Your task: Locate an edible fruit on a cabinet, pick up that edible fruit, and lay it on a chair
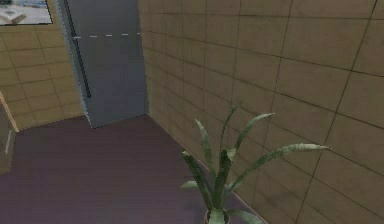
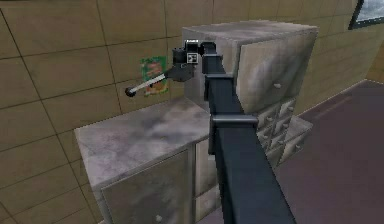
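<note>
- The dark two-fingered gripper [image 2: 135,90] is empty, in front of a small flat green-and-red picture on the tan tiled wall [image 2: 60,70].
- The gripper is hanging clear above the low grey mottled cabinet [image 2: 130,140], which is standing beside a taller grey drawered cabinet [image 2: 255,60].
- In the forward view, a potted plant with long green leaves [image 1: 222,170] is standing on the purple floor [image 1: 90,170].
</note>
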